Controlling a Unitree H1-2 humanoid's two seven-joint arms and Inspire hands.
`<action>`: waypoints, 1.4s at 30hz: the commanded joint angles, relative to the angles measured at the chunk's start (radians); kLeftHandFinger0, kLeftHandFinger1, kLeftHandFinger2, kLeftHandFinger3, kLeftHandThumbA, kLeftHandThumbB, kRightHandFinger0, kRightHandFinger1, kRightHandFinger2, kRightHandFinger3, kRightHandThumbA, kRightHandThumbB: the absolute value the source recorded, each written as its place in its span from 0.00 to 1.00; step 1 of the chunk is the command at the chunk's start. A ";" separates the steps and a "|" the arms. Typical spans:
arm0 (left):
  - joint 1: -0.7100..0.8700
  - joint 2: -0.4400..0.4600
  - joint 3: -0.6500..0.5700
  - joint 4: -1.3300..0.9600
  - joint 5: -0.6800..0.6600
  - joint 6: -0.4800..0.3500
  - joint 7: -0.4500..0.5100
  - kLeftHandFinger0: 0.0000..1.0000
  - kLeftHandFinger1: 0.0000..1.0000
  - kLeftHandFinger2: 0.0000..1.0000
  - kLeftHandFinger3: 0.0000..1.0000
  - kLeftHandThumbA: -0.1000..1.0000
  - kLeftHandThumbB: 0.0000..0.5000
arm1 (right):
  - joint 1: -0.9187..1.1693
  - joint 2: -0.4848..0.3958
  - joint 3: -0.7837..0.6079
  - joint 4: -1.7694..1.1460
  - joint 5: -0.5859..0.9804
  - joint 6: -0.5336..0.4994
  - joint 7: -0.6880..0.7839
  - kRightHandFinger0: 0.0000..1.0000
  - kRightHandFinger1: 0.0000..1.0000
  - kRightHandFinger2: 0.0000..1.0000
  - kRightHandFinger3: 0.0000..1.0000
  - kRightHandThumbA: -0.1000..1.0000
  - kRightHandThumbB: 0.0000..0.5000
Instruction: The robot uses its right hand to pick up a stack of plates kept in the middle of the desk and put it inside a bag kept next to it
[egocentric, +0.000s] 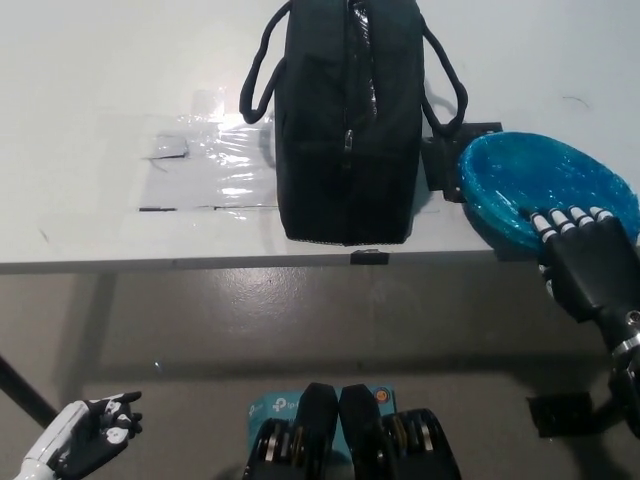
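A stack of blue plates (540, 185) wrapped in clear film sits at the desk's right front edge, tilted, with its near rim over the edge. My black right hand (585, 262) grips that near rim: fingers (568, 220) lie on top, and the thumb is hidden beneath. The black bag (345, 120) stands upright in the middle of the desk, just left of the plates, its handles hanging to both sides. Its zipped top is seen from above. My white left hand (88, 440) rests open at the lower left, below desk level.
A clear plastic sheet (205, 165) is taped flat on the white desk (90, 110) left of the bag. A small black object (445, 160) lies between the bag and the plates. The desk's front edge (180, 265) runs across the picture, with grey floor below.
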 joint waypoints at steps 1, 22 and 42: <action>-0.008 0.026 0.004 -0.011 0.007 -0.027 -0.003 0.78 0.80 0.88 0.96 0.00 0.45 | 0.002 0.082 -0.133 -0.068 0.283 0.076 0.117 0.00 0.12 0.36 0.19 0.00 0.09; 0.001 0.028 -0.001 -0.017 0.017 -0.045 -0.002 0.79 0.81 0.89 0.95 0.00 0.44 | -0.163 0.371 -0.731 -0.193 0.953 0.380 0.199 0.00 0.00 0.01 0.09 0.00 0.40; -0.007 0.023 -0.004 -0.020 0.021 -0.020 0.002 0.79 0.81 0.87 0.94 0.00 0.44 | -0.433 0.371 -0.840 -0.178 1.081 0.380 0.214 0.00 0.00 0.11 0.34 0.00 0.46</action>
